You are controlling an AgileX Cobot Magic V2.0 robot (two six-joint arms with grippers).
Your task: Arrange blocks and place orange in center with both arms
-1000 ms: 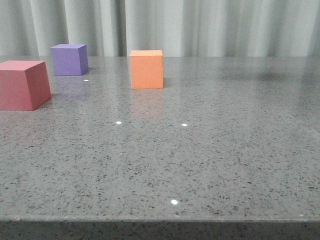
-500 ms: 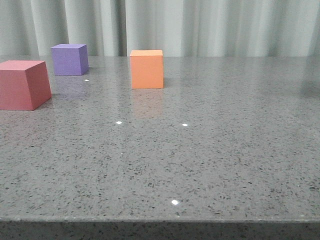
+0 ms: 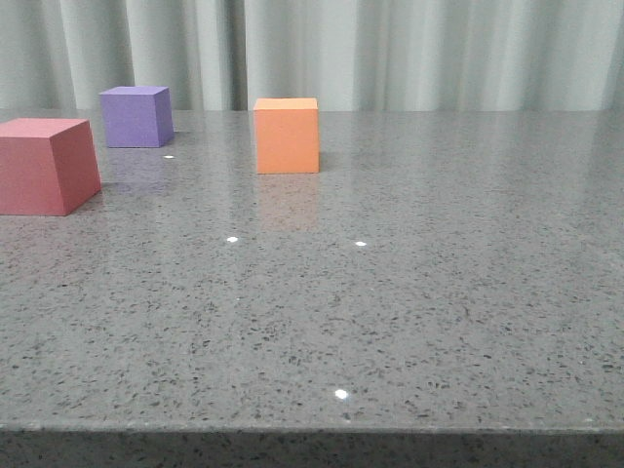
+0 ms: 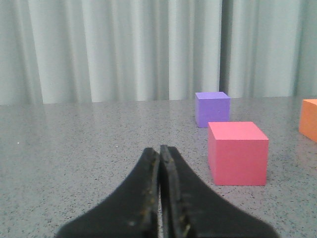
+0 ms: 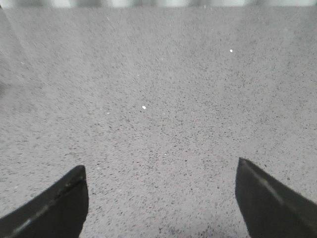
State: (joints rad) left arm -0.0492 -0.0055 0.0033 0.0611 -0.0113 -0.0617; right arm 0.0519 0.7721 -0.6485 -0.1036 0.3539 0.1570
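While the left hand is closed, the orange sits well apart.

left end effector closed, right end effector spread

Both the left hand and right hand have black, tapered fingers.

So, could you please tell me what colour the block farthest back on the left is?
Purple; it shows best in the front view.
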